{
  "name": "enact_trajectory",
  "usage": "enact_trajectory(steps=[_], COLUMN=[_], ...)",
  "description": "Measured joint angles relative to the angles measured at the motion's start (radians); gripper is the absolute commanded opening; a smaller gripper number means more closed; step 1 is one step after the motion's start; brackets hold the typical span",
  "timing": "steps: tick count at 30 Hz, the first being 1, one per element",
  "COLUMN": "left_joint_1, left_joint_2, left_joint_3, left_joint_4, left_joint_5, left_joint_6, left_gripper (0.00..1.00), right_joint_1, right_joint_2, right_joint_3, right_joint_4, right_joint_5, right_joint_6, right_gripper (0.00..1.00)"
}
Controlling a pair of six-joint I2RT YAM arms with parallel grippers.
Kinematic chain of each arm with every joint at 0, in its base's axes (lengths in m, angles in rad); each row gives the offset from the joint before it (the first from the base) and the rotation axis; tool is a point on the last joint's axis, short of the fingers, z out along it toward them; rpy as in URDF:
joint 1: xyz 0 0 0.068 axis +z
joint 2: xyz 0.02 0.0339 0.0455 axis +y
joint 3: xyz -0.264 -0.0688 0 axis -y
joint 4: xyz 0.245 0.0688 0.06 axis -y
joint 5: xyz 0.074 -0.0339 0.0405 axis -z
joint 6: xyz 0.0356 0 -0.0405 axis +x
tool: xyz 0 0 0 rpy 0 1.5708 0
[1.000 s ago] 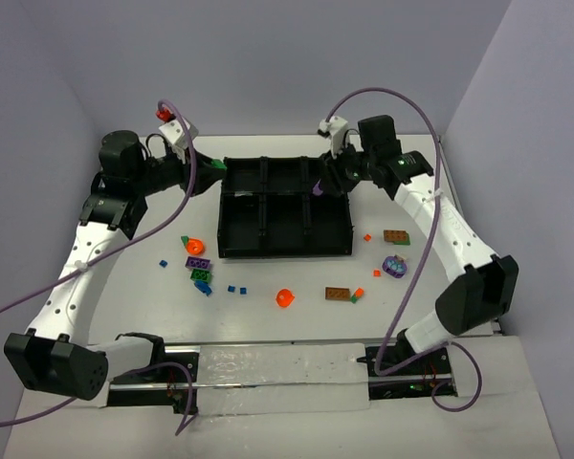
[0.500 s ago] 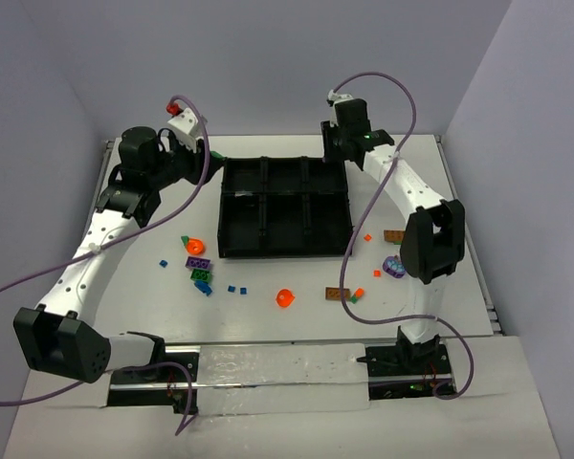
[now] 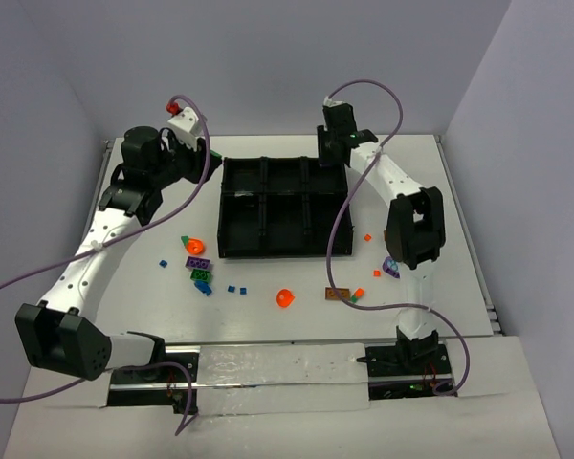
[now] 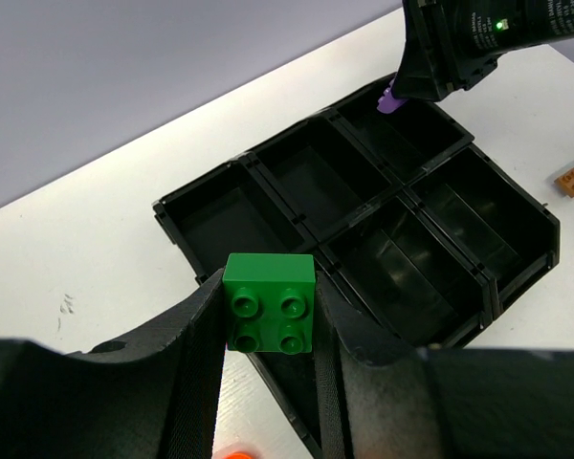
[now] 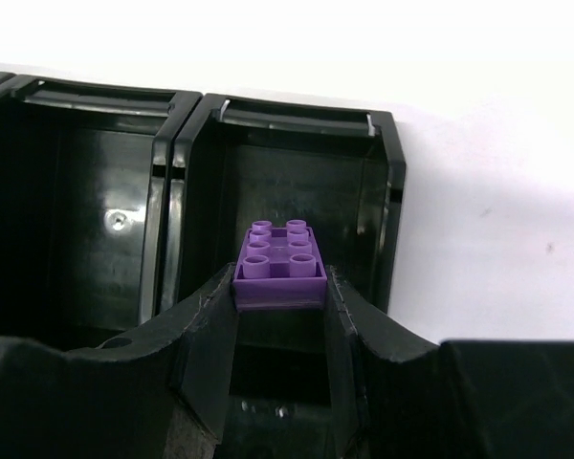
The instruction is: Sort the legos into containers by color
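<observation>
My left gripper is shut on a green two-by-two brick, held above the table just left of the black six-compartment tray, by its back left corner. My right gripper is shut on a purple brick and holds it over the tray's back right compartment. That brick also shows in the left wrist view. The compartments I can see look empty. Loose legos lie on the table in front of the tray.
Left front: orange piece, purple brick, green brick, small blue pieces. Centre front: orange dome. Right front: brown plate, orange bits, a purple round piece half behind the right arm.
The right arm has folded back and swung its gripper, with the purple brick, to the tray's back right corner. The left gripper has shifted slightly back and left with the green brick.
</observation>
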Motion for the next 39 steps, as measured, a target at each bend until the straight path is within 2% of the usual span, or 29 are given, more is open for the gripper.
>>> enact_trajectory(steps=[6, 14, 21, 26, 28, 31, 35, 39], left_joint_1=[0.0, 0.0, 0.0, 0.0, 0.0, 0.0, 0.0, 0.0], left_joint_2=[0.013, 0.016, 0.027, 0.047, 0.054, 0.063, 0.069, 0.076], left_joint_3=[0.0, -0.008, -0.008, -0.008, -0.008, -0.008, -0.008, -0.008], left_joint_4=[0.0, -0.001, -0.001, -0.001, -0.001, -0.001, -0.001, 0.002], left_joint_5=[-0.013, -0.02, -0.025, -0.025, -0.025, -0.025, -0.025, -0.025], left_joint_6=[-0.016, -0.019, -0.019, -0.019, -0.019, -0.019, -0.019, -0.019], left_gripper=[0.0, 0.0, 0.0, 0.0, 0.0, 0.0, 0.0, 0.0], right_joint_1=[0.005, 0.006, 0.007, 0.007, 0.007, 0.007, 0.007, 0.007], right_joint_2=[0.06, 0.116, 0.154, 0.19, 0.198, 0.201, 0.201, 0.201], right_joint_3=[0.017, 0.062, 0.077, 0.085, 0.088, 0.096, 0.114, 0.122], right_joint_4=[0.002, 0.006, 0.01, 0.014, 0.014, 0.013, 0.016, 0.022], right_joint_5=[0.004, -0.005, -0.007, -0.003, -0.001, 0.004, 0.014, 0.017], right_joint_6=[0.009, 0.01, 0.01, 0.009, 0.009, 0.007, 0.004, 0.002], right_gripper=[0.08, 0.25, 0.27, 0.48, 0.52, 0.62, 0.71, 0.73])
